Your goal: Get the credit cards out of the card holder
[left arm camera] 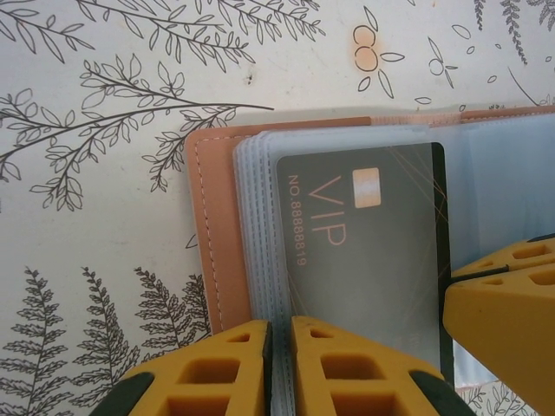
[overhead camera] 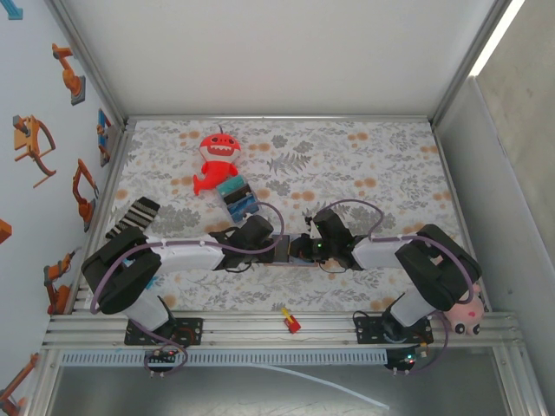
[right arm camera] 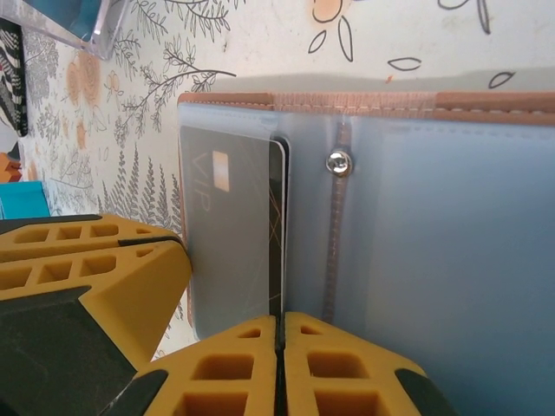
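Top external view has both arms meeting at the middle of the floral counter (overhead camera: 364,165). The card holder (overhead camera: 283,246) lies open between them, with a red plush toy (overhead camera: 217,160) and a clear plastic box of blue and black things behind it. From the left wrist, the left tool (left arm camera: 279,328) is clenched on the lower edge of the card holder's stacked clear sleeves, just beside the tan cover. From the right wrist, the right tool (right arm camera: 279,322) is clenched on the dark bare edge of a grey VIP card (right arm camera: 230,234), which sits mostly inside a sleeve, near the spine's small screw (right arm camera: 338,162).
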`<action>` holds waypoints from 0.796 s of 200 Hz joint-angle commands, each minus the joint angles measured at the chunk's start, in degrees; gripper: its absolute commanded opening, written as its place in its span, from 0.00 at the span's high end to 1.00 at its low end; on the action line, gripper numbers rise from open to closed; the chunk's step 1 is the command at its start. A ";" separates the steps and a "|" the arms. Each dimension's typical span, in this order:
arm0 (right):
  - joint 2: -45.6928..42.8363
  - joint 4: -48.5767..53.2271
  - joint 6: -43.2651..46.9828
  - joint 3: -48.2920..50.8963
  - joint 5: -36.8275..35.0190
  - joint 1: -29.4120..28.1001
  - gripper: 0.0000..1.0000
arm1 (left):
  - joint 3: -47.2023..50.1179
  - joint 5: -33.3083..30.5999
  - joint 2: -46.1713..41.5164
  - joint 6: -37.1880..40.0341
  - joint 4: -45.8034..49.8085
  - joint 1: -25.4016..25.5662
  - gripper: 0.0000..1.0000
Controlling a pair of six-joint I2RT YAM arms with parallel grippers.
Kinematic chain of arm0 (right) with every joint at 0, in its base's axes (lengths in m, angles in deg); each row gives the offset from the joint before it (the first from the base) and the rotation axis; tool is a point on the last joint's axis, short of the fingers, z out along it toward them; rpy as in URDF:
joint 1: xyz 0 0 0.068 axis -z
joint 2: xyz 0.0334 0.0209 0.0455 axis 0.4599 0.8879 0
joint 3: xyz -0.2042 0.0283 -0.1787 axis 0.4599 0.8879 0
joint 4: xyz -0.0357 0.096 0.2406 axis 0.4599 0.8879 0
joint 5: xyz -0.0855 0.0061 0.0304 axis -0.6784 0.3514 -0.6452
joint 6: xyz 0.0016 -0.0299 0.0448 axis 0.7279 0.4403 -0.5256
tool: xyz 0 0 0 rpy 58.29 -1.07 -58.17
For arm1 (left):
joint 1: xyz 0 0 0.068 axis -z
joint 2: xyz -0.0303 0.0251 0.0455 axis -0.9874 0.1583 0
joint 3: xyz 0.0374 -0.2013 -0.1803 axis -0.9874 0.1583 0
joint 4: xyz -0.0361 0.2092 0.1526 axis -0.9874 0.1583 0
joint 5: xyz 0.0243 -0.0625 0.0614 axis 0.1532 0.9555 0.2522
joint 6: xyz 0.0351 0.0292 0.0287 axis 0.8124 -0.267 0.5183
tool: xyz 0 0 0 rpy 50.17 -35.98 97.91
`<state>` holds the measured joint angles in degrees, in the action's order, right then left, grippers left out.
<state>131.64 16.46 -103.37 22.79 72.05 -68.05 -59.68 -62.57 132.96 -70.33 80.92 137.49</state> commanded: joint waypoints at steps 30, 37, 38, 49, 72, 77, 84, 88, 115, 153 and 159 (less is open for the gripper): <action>-0.09 -0.43 0.08 0.84 -0.28 0.41 1.00 | -0.75 -0.35 0.79 -0.25 2.90 0.44 0.86; -0.09 -0.23 0.19 0.91 -0.40 0.57 1.00 | -0.76 -0.50 0.78 -0.26 3.04 0.44 0.86; -0.09 -0.23 0.15 0.92 -0.43 0.58 1.00 | -0.78 -0.54 0.80 -0.27 3.08 0.40 0.86; -0.09 -0.06 0.29 0.98 -0.40 0.83 1.00 | -0.76 -0.67 0.81 -0.20 3.29 0.42 0.86; -0.22 0.68 0.44 1.00 -0.29 1.35 1.00 | -0.87 -0.84 0.80 -0.12 3.36 0.42 0.88; -0.35 0.90 0.39 0.97 -0.39 1.45 1.00 | -0.78 -0.83 0.87 -0.07 3.31 0.44 0.88; -0.41 1.38 0.31 0.94 -0.55 1.62 1.00 | -0.66 -0.95 0.99 -0.26 3.31 0.39 0.89; -0.50 1.64 0.37 0.85 -0.61 1.68 1.00 | -0.58 -1.02 0.95 -0.31 3.24 0.36 0.89; -1.74 3.55 0.70 0.77 -1.18 1.82 1.00 | -0.29 -1.10 1.07 -0.60 2.78 0.33 0.90; -4.98 11.32 3.71 -0.82 -3.90 1.99 1.00 | -0.52 -1.76 0.04 0.27 3.90 0.35 0.90; -5.62 12.50 4.02 -1.00 -4.42 1.99 1.00 | -0.66 -1.96 -0.34 0.46 4.37 0.35 0.90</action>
<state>128.99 21.71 -102.19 22.98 70.92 -66.41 -59.71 -62.85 132.94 -70.46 81.01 137.54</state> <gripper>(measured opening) 0.038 0.097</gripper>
